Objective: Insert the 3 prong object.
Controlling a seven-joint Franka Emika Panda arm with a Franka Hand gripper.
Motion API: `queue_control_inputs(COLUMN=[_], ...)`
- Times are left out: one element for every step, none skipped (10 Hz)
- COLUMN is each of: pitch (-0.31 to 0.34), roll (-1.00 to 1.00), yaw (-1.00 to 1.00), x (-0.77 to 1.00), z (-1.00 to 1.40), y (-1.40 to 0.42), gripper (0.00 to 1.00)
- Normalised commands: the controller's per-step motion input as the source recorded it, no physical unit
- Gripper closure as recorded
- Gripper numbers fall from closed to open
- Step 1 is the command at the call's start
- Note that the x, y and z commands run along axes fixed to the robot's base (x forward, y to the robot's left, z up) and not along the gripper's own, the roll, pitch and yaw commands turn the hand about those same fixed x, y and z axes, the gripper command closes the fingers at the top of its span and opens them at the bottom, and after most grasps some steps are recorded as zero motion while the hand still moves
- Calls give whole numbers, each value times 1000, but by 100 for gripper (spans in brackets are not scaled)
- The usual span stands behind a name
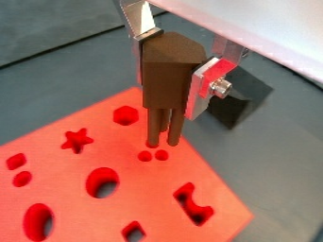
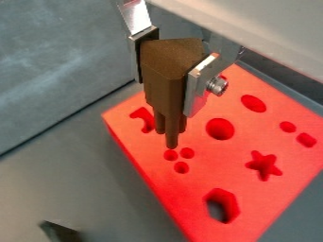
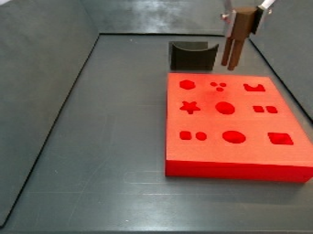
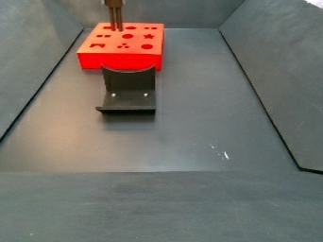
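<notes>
Red board [image 3: 232, 137] — I am seeing it lying flat toward the far end of the dark floor [image 3: 98, 174], its top cut with shaped holes: star, circles, squares, and a cluster of three small round holes [image 1: 153, 153].

Fixture [image 4: 127, 93] — I am finding it standing just beside one edge of the board, not in play.

Gripper [image 1: 178, 66] — I am holding it above the board's far part, its silver plates closed down on the upper body of the piece.

3 prong object [image 2: 165, 80] — I am carrying it upright, brown and slim, prongs pointing down over the three-hole cluster, tips apparently not yet entered.

Step in hand, as I judge it: aligning before insertion. The next move is calling for each prong to sit squarely over its own hole, then a straight descent.

Views: both wrist views are showing me the prongs against the holes; the side views are giving only height and overall placement — there the prongs are small but visible.
</notes>
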Motion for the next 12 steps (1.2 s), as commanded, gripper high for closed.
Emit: queue_control_inputs(pitch=[0,0,-26,0,-29,-11,11,150,234,290,339,411], roll=[3,0,0,0,0,0,41,146,173,176,156,164], yaw=[-57,140,491,649,717,700,509,209,40,0,-40,-260], x=[454,63,69,206,0,0,0,100,220,100,0,37], z=[-297,-274,-286,-289,-160,-34,51,337,274,0,-143,-177], y=[0,-89,-223,-206,-109,0,103,3,-31,-123,-74,-17], gripper=[100,100,100,100,100,100,100,100,100,100,100,100])
